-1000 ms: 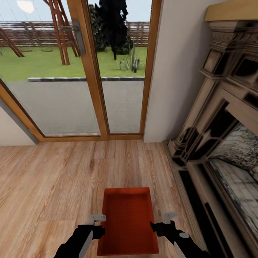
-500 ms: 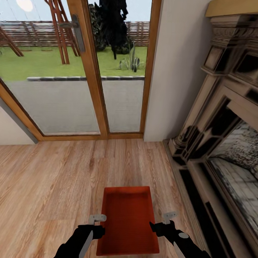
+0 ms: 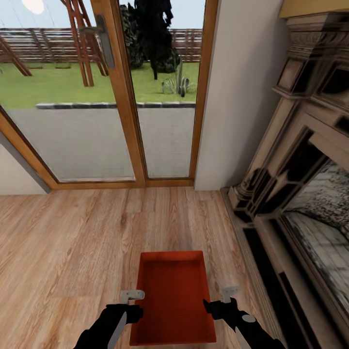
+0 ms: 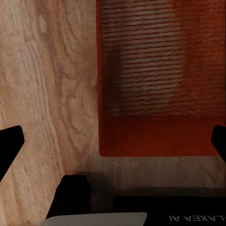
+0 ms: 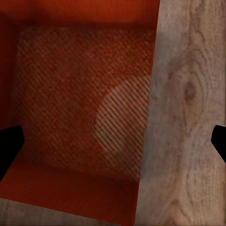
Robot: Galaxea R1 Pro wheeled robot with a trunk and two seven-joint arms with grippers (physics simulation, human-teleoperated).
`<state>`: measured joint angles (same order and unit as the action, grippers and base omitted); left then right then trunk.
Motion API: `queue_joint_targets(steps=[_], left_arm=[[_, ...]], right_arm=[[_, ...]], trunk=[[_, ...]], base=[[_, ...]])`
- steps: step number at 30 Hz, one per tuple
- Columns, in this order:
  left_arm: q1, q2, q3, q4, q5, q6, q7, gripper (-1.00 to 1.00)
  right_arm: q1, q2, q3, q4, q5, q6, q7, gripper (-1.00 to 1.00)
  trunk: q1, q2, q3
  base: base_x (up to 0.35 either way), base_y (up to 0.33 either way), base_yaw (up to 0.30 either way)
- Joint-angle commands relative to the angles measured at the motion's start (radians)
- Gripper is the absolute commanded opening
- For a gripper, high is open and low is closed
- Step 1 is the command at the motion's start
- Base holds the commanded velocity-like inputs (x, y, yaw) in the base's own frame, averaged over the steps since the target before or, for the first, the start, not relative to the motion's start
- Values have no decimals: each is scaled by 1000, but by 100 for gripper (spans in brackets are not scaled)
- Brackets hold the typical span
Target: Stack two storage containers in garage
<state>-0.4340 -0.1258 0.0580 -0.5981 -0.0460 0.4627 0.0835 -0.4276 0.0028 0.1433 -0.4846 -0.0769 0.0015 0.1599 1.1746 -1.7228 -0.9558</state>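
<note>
1. Light wood plank flooring [image 3: 72, 242] runs up to tall wood-framed glass doors [image 3: 121, 97] with a lawn beyond, and a carved, pale stone-coloured fireplace surround [image 3: 291, 194] lines the robot's right side; this looks like the living room, not the garage.

2. One rust-red, rectangular, open-top storage container [image 3: 173, 295] sits low in the head view, directly ahead of the robot and between its two arms. I cannot tell whether it rests on the planks or is lifted off them.

3. Its long axis points straight away from the robot toward the glass doors, with the short ends nearest and farthest and the open mouth facing up.

4. Left end effector [image 3: 132, 300] stands just beside the container's left long wall, and right end effector [image 3: 224, 299] just beside its right long wall. Both sit near the close end, about equally near.

5. Each end effector's fingers are spread: the wrist views show dark fingertips [image 4: 10, 141] [image 5: 9, 143] at opposite edges with the container [image 4: 160, 70] [image 5: 80, 94] between and beyond them, so neither is clenched on anything.

6. Judged from this, carrying depends on each end effector closing on its long wall.
</note>
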Motion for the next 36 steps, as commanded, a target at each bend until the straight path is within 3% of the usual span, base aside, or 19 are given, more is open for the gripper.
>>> queue_joint_targets(steps=[1,10,15,27,36], left_arm=[[0,-1,5,-2,-5,5,-1,100],[0,-3,5,-2,-5,4,-1,100],[0,-6,5,-2,-5,4,-1,100],[0,-6,5,-1,-5,5,-1,100],[0,-5,5,0,-5,5,0,100]], right_arm=[[0,-1,3,0,-8,0,-1,100],[0,-2,1,1,-10,-1,-31,100],[0,-2,2,1,-12,-3,-33,100],[0,-1,2,1,-13,-3,-92,100],[0,-1,2,1,-14,-3,-94,100]], trunk=[[0,0,-1],[0,0,-1],[19,-35,-16],[19,-35,-16],[54,-98,-45]], base=[[0,0,0],[0,0,0],[0,0,0],[0,0,0],[0,0,0]])
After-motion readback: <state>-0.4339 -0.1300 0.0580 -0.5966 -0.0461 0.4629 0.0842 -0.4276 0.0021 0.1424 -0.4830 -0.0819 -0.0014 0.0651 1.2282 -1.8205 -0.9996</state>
